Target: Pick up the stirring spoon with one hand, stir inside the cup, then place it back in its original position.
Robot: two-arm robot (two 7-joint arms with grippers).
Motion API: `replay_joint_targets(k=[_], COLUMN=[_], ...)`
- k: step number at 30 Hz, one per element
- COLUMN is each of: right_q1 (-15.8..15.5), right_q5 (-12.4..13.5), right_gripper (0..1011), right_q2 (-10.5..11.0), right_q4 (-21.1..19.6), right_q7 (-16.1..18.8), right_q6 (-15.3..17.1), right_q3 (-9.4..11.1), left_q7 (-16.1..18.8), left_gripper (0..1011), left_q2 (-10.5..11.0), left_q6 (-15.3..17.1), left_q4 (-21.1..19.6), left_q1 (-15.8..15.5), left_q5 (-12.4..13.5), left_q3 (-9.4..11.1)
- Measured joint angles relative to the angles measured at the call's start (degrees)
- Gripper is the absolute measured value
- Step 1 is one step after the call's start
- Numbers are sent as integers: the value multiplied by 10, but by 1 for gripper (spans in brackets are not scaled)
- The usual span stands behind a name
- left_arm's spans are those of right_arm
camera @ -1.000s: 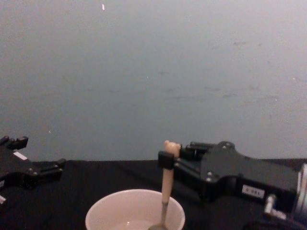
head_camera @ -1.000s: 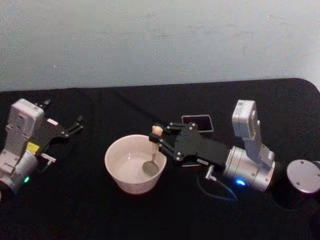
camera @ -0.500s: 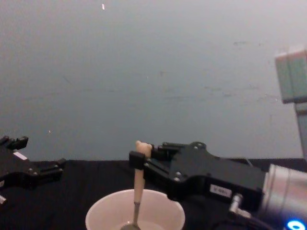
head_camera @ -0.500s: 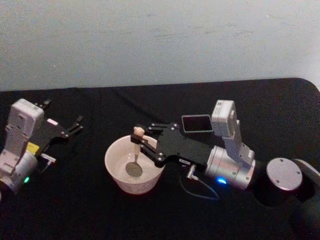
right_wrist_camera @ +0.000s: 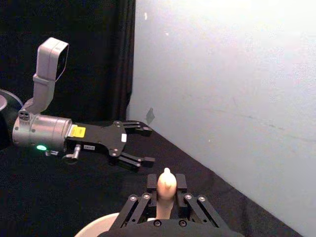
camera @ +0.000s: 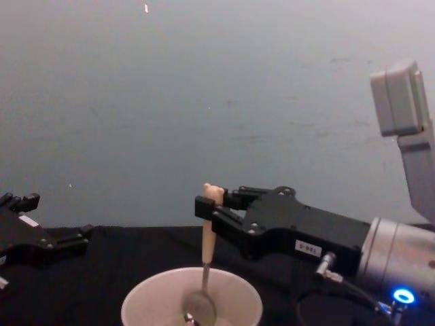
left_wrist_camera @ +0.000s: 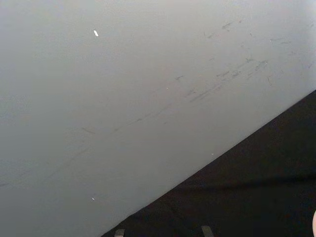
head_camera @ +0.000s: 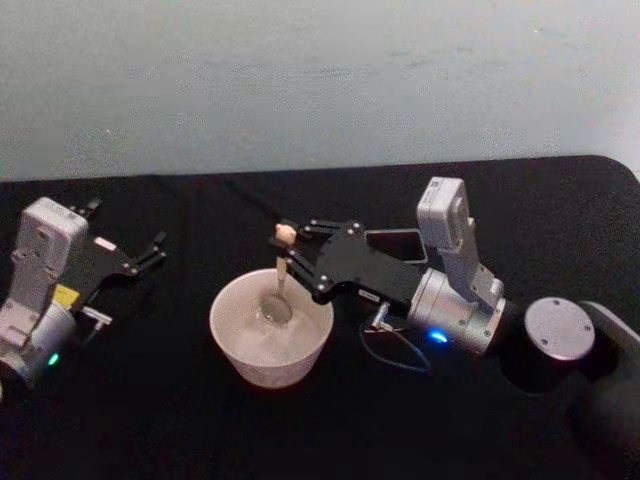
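Black-clothed worktop (head_camera: pixel 300 200) against a plain pale wall (head_camera: pixel 300 80).

Right gripper (head_camera: pixel 285 255): jaws closed narrow on the spoon (head_camera: pixel 280 282), pinching the beige handle just under the bear head. The head pokes up above the fingertips. Spoon hangs near upright below the gripper, as the chest view confirms.

Cup (head_camera: pixel 226 303): directly beneath the gripper's fingertips. The spoon's metal bowl is down inside the rim, toward the side nearest the gripper. Cannot tell whether it touches the cup's bottom, nor whether the cup holds anything.

Holder (head_camera: pixel 400 240): behind the fingertips, back along the gripper's body on its far side, partly hidden by it. Its open mouth looks vacant.

Left gripper (head_camera: pixel 155 252): well off to the far side of the cup from the right gripper, low over the worktop, fingers spread with nothing between them. Reads as parked.

Progress, as judged:
- Pick-up: done, spoon is out of the holder and in hand.
- Stirring: in hand now, since the spoon's bowl is in the cup. How much has been stirred cannot be read from one moment.
- Left: lift the spoon clear of the rim, carry it back over the holder, lower it in, release.

Risk: the grip sits high on the handle, so the spoon could swing against the rim.
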Motion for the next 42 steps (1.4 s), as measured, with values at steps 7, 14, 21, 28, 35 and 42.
replay_joint_targets(k=[7,14,21,28,35,42], right_q1=[-7,-29,-52,-56,-33,-5], right_q5=[-2,1,10,14,5,-11], right_gripper=[214,214,214,214,214,214], right_q2=[9,31,46,39,14,-7], right_q4=[-9,-40,-73,-82,-51,-4], right_q7=[-1,-2,10,19,11,-10], right_q6=[-1,4,14,17,9,-1], right_q3=[8,18,15,1,-10,-4], left_q7=[0,0,0,0,0,0], left_gripper=[1001,1001,1001,1001,1001,1001], left_q2=[0,0,0,0,0,0], left_q6=[0,0,0,0,0,0], left_q4=[0,0,0,0,0,0], left_q1=[0,0,0,0,0,0], left_q5=[0,0,0,0,0,0], left_q3=[0,0,0,0,0,0])
